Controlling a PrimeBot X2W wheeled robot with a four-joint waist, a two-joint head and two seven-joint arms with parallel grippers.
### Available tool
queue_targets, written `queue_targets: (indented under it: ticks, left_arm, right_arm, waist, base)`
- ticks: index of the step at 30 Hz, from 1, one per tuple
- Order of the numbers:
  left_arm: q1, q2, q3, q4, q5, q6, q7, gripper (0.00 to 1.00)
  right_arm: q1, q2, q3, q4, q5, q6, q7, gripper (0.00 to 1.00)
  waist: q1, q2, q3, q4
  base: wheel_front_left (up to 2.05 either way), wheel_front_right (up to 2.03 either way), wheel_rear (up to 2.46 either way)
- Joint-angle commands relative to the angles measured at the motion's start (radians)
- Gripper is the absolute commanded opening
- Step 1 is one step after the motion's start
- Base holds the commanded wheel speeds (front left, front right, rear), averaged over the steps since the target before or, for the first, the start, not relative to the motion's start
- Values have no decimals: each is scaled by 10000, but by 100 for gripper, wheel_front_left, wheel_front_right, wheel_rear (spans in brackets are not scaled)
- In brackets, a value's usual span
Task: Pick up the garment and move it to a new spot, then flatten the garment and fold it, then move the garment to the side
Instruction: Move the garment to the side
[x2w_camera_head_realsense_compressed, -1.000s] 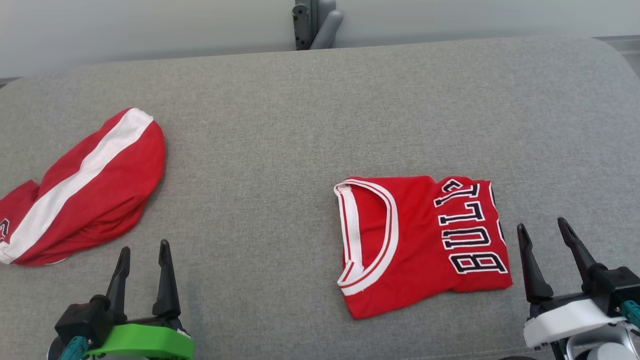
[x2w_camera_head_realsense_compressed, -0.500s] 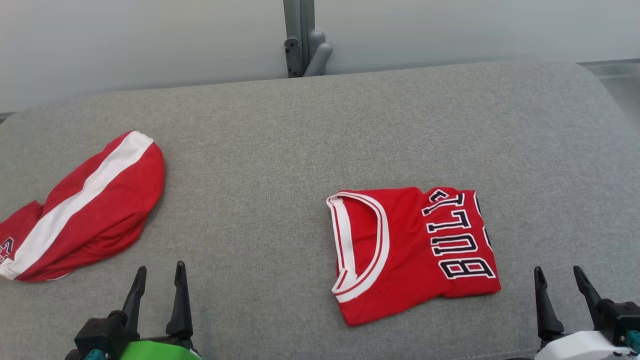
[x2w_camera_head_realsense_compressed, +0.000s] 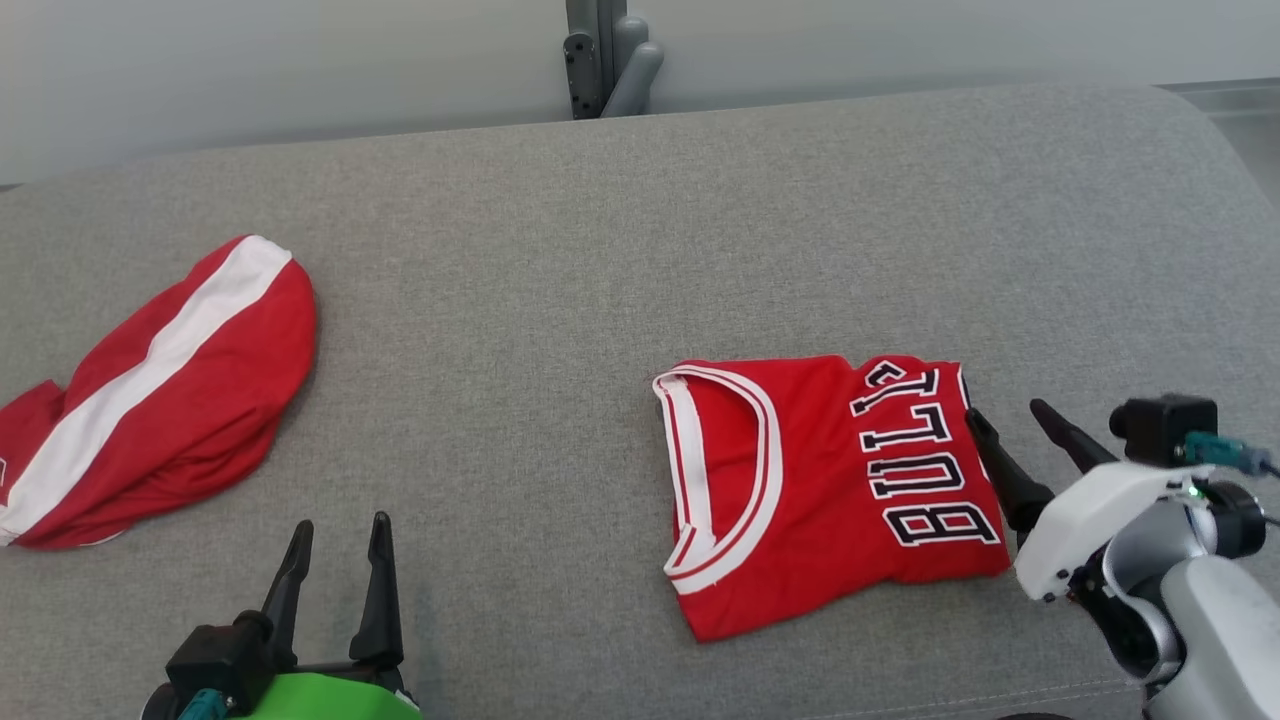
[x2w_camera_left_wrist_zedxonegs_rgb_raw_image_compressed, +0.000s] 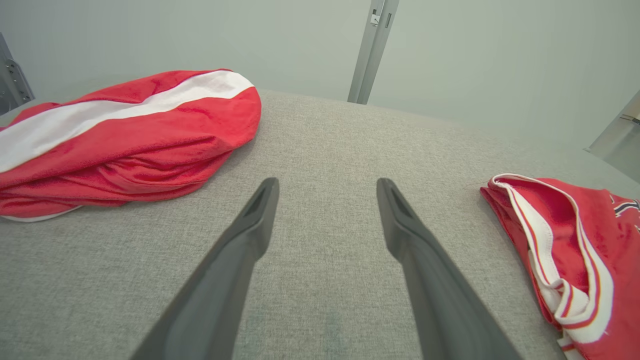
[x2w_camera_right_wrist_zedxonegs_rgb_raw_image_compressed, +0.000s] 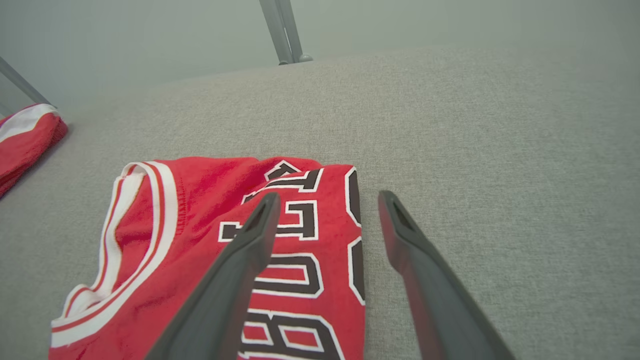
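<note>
Big grey pad (x2w_camera_head_realsense_compressed: 640, 250). The red jersey (x2w_camera_head_realsense_compressed: 820, 490) lies folded right of centre on the near side, so I'd say only the move aside is left. Right gripper (x2w_camera_head_realsense_compressed: 1004, 408) is spread wide over the jersey's right edge. Left gripper (x2w_camera_head_realsense_compressed: 341, 521) is spread too, empty, near left.

A bunched red cloth (x2w_camera_head_realsense_compressed: 220, 400) (white stripe along it) lies on the grey cushion (x2w_camera_head_realsense_compressed: 520, 300), a metal post (x2w_camera_head_realsense_compressed: 590, 50) behind.
</note>
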Motion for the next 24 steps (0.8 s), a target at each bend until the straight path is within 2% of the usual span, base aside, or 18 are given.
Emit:
queue_targets:
  ticks: [1, 4, 8, 11, 17, 18, 19, 20, 24]
  left_arm:
    - [-254, 24, -62, -38, -44, -31, -27, 100]
    - [-384, 25, -169, 14, -62, -32, -27, 100]
    - [-597, 25, -150, 61, -58, -32, -27, 100]
    - [-684, 24, -120, 90, -13, -32, -27, 100]
    - [-861, 22, -74, 67, 19, -31, -27, 100]
    - [-908, 22, -100, 44, 17, -32, -27, 100]
    - [-908, 22, -100, 44, 17, -32, -27, 100]
    - [-956, 22, -146, 15, 23, -33, -27, 100]
    - [-1113, 22, -122, -177, -33, -31, -27, 100]
  right_arm:
    - [-400, -546, 311, -62, 571, -10, 1133, 100]
    - [-1031, -1276, 844, -52, 1402, -6, 2915, 100]
    - [-1478, -1788, 1321, 386, 2164, -7, 4131, 100]
    - [-1745, -1886, 1551, 989, 2374, -7, 4541, 100]
    - [-2219, -1399, 1871, 2160, 3159, -4, 4828, 100]
    - [-2288, -1308, 1850, 2272, 3394, -4, 4760, 16]
    - [-2288, -1308, 1850, 2272, 3394, -4, 4760, 16]
    - [-2378, -1264, 1902, 2310, 3609, -3, 4725, 0]
    - [-2691, -1494, 2186, 2087, 4414, -4, 4628, 0]
  waist:
    - [0, 0, 298, 103]
    - [0, 0, 536, 297]
    - [0, 0, 820, 579]
    - [0, 0, 962, 733]
    - [0, 0, 1168, 837]
    - [0, 0, 1202, 826]
    - [0, 0, 1202, 826]
    - [0, 0, 1230, 810]
    - [0, 0, 1420, 481]
  base:
    - [0, 0, 0]
    - [0, 0, 0]
    - [0, 0, 0]
    - [0, 0, 0]
    - [0, 0, 0]
    - [0, 0, 0]
    - [0, 0, 0]
    - [0, 0, 0]
    - [0, 0, 0]
